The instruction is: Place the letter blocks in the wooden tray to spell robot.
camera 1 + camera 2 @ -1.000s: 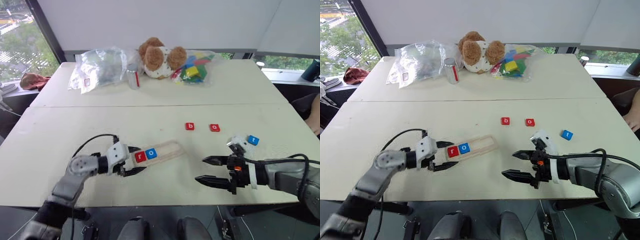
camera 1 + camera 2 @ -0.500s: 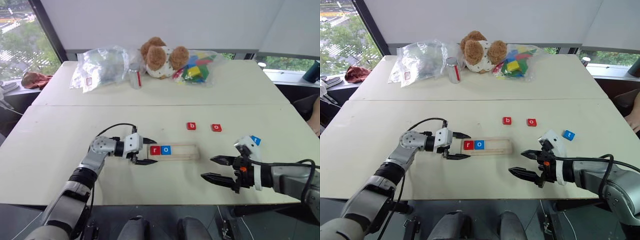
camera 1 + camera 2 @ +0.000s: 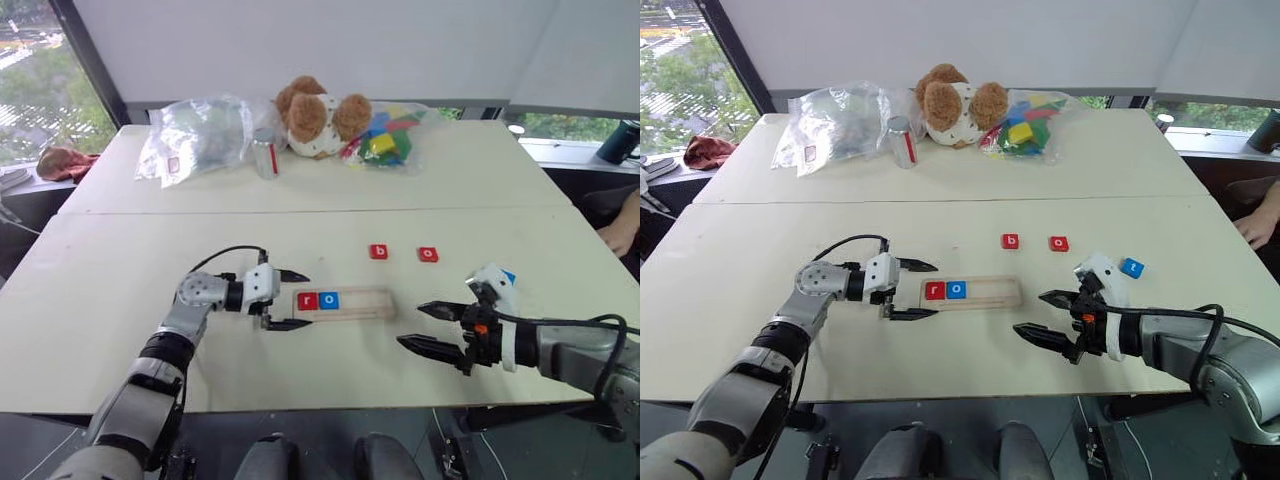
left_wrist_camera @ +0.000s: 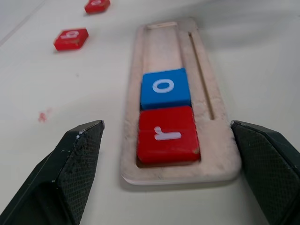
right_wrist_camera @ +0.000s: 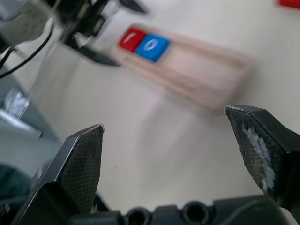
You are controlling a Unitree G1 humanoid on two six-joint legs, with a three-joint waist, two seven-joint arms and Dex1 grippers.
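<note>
The wooden tray [image 3: 365, 303] lies level along the table's front, with a red r block [image 3: 307, 300] and a blue o block [image 3: 330, 299] side by side at its left end. My left gripper [image 3: 309, 300] is open, its fingers on either side of that end and apart from it; the left wrist view shows the tray [image 4: 164, 42] and r block [image 4: 168, 133] between them. A red b block [image 3: 379, 252] and a red o block [image 3: 428, 254] lie beyond the tray. A blue t block [image 3: 508, 277] peeks out behind my open, empty right gripper [image 3: 410, 325].
At the table's far side sit a teddy bear [image 3: 318, 110], a clear bag of coloured toy blocks [image 3: 385, 140], a metal can [image 3: 265, 157] and a crumpled plastic bag [image 3: 200, 135]. A person's hand [image 3: 620, 235] rests at the right edge.
The tray swung from slanted to level, pushed right by my left gripper. That gripper has since opened off the tray's left end. The right gripper barely moved.
</note>
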